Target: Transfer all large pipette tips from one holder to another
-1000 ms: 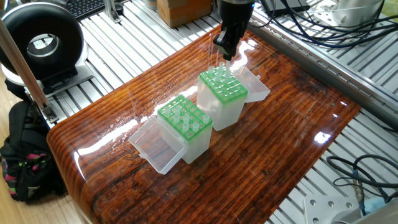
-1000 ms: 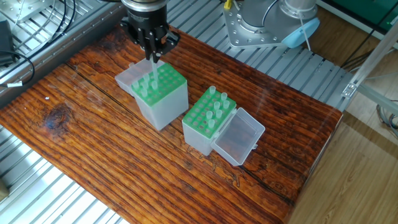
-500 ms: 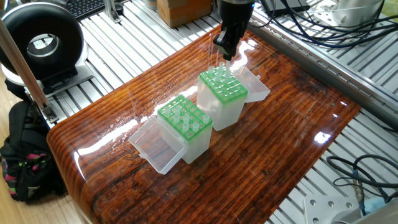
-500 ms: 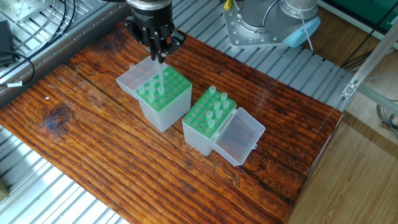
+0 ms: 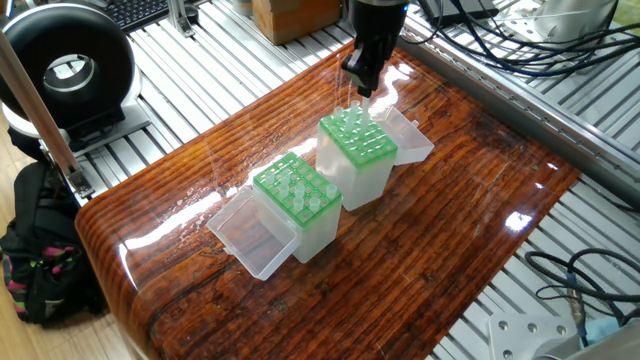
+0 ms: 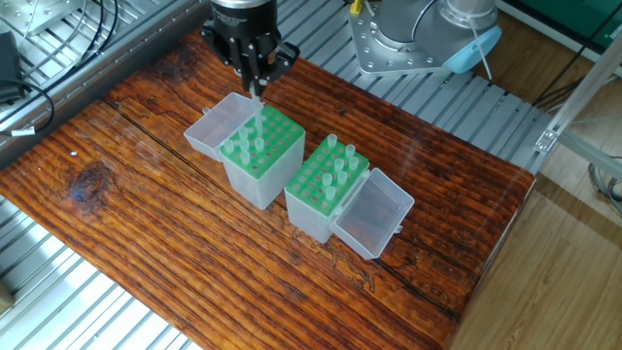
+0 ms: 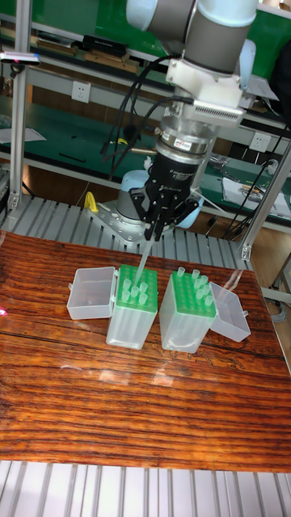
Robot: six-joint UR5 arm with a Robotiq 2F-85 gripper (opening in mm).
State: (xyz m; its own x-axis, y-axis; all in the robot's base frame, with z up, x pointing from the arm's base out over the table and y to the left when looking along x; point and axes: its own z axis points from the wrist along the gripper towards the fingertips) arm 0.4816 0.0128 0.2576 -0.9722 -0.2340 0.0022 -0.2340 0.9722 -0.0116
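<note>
Two clear holders with green grid tops stand side by side on the wooden table. My gripper (image 6: 255, 80) (image 7: 153, 234) (image 5: 362, 85) hangs over the left holder (image 6: 260, 148) (image 7: 133, 295) (image 5: 358, 140), shut on one large pipette tip (image 6: 258, 112) (image 7: 143, 262). The tip slants down, and its point reaches that holder's grid. A few more tips stand in this holder's near rows. The right holder (image 6: 328, 180) (image 7: 187, 299) (image 5: 297, 190) carries several upright tips (image 6: 338, 165).
Each holder has an open clear lid hinged outward (image 6: 216, 124) (image 6: 374, 216). The robot base (image 6: 418, 39) stands behind the table. A black round device (image 5: 65, 70) and a backpack (image 5: 35, 250) sit off the table's left end. Cables run along the aluminium frame.
The gripper has moved a little to the right with the tip. The left holder has slid the same way, closer to the right holder.
</note>
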